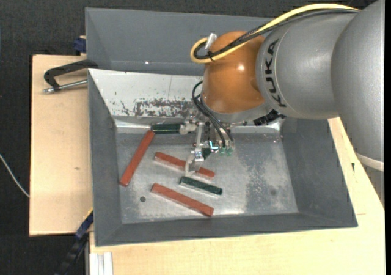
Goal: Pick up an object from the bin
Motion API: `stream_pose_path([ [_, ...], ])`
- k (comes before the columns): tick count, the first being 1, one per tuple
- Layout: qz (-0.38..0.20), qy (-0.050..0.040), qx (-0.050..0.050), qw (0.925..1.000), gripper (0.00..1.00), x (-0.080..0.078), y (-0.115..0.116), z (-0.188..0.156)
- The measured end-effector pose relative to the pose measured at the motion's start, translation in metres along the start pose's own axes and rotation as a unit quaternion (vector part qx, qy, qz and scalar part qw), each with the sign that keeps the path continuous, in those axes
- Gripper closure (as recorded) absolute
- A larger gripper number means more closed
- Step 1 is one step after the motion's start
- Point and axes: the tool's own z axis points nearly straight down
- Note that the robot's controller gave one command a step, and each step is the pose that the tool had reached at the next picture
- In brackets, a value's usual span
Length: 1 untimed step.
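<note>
Plainly biggest: grey metal bin (263,176), sloped walls all round, far wall scuffed and speckled with dark marks. Next in bulk, grey arm (317,60), reaching in from the right and crowding the upper right of the view. On the casing near the wrist, black lettering (273,78) spelling "KUKA", printed sideways. Just left of it, rounded orange cover (232,78) on the wrist, with yellow cable (293,14) arching over the arm and looping down to the cover's top.

Under the cover, gripper (200,156), hanging low over the middle of the bin floor, right above the right-hand part of the middle red stick (174,161). Cannot tell whether released or clenched.

Then the loose things, all flat sticks lying on the floor. Longest, red stick at the left (137,157), tilted, upper end toward the far wall. Near the front wall, slanting, red stick at the front (182,199). Middle red stick shorter, partly hidden beneath the gripper. Just in front of the gripper and just beside the middle red stick, dark green stick (201,186). Along the foot of the far wall, left of the gripper, second dark green stick (165,127). Smallest, dark speck (142,199) on the floor by the front stick's left end.
</note>
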Motion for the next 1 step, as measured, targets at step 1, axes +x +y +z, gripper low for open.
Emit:
stream_pose_path([
  [1,0.001,-0.0041,-0.001,1.0000,0.00,-0.0020,-0.0004,-0.0047],
])
